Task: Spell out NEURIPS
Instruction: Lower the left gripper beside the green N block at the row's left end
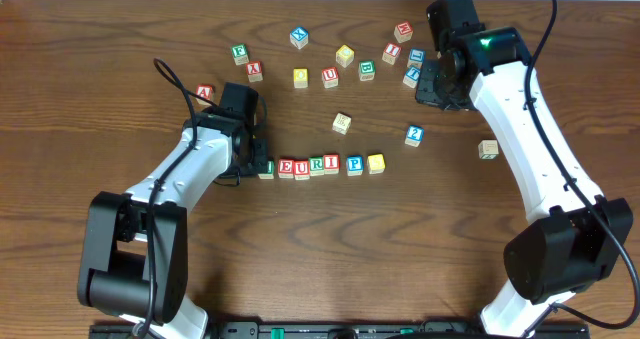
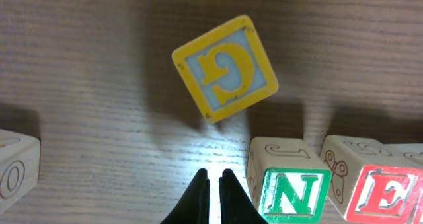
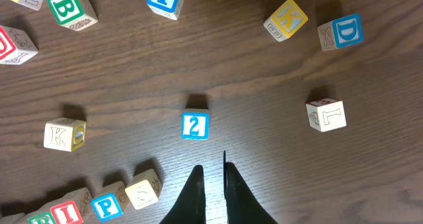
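A row of letter blocks lies mid-table: N [image 1: 266, 169], E [image 1: 286, 167], U [image 1: 302, 168], R [image 1: 317, 165], I [image 1: 331, 163], P [image 1: 354, 164] and a yellow S [image 1: 376, 163]. My left gripper [image 1: 252, 159] is shut and empty, low over the table just left of the green N [image 2: 294, 194], with the red E [image 2: 386, 197] beside it. My right gripper [image 1: 440, 87] is shut and empty, high at the back right. Its wrist view shows its fingers [image 3: 211, 171] above bare wood, with S [image 3: 142, 189] and P [image 3: 106, 206] at the lower left.
A tilted yellow G block [image 2: 225, 69] lies just ahead of my left fingers [image 2: 215, 178]. Loose blocks are scattered behind the row: a blue 2 [image 1: 414, 134], a K [image 1: 342, 123], an L [image 1: 488, 149], a red A [image 1: 205, 92] and several more at the back.
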